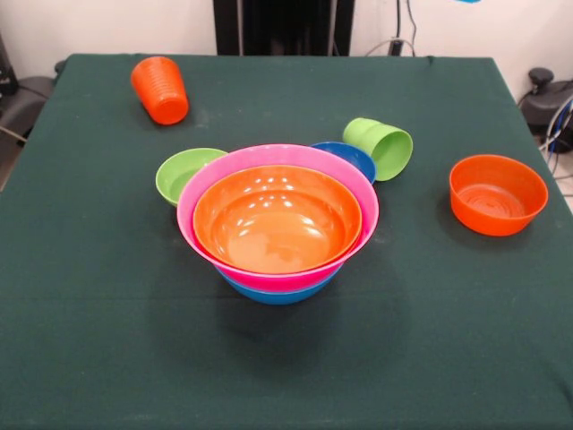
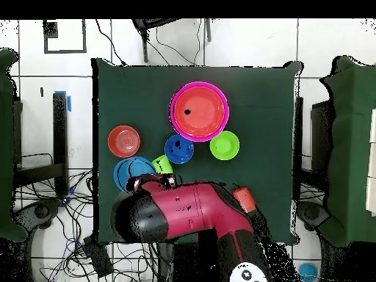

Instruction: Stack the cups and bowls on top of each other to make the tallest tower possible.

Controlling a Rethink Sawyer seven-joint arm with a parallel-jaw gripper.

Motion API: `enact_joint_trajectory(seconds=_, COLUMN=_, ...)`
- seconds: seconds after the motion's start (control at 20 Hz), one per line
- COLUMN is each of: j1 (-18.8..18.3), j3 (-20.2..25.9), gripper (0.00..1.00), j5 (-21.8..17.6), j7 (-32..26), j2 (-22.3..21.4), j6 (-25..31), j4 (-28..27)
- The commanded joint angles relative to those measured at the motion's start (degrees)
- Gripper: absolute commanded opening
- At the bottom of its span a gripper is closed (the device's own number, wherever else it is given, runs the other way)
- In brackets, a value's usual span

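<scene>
Two cups are seen tipped over on the counter: orange cup far left, green cup right of the three-bowl tower. Three small bowls are counted: green, blue, orange. Tool state is closed.

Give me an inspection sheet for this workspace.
Surface: green cloth, lying flat.
Job's things: tower, orange bowl in pink in blue; orange cup and lime cup on their sides; loose lime bowl, small blue bowl, small orange bowl.
Clutter: nothing seen.
Grippers: arm over the table's robot side; jaws closed.
Cables: loose cables on the floor.
Surroundings: pedestal, white wall.
</scene>
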Motion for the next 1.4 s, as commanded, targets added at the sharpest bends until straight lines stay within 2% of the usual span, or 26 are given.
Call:
enact_joint_trajectory(seconds=0.05, j1=-1.35, j3=2.71, gripper=0.0, j5=-3.14, j7=-5.88, j2=3.46, j6=3.65, j4=-1.08)
enact_joint_trajectory(seconds=0.4, j1=-2.92, j3=2.99, gripper=0.0, j5=-6.26, j7=-6.78, j2=6.63, j6=0.91, j4=-2.51)
enact_joint_trajectory(seconds=0.75, j1=-6.07, j3=5.01, gripper=0.0, j5=-11.98, j7=-10.25, j2=12.01, j6=-0.72, j4=-5.53)
enact_joint_trajectory(seconds=1.05, j1=-8.58, j3=7.45, gripper=0.0, j5=-15.85, j7=-12.71, j2=15.88, j6=0.75, j4=-9.1)
enact_joint_trajectory(seconds=1.4, j1=-9.82, j3=10.07, gripper=0.0, j5=-19.58, j7=-14.62, j2=19.02, j6=3.32, j4=-12.31)
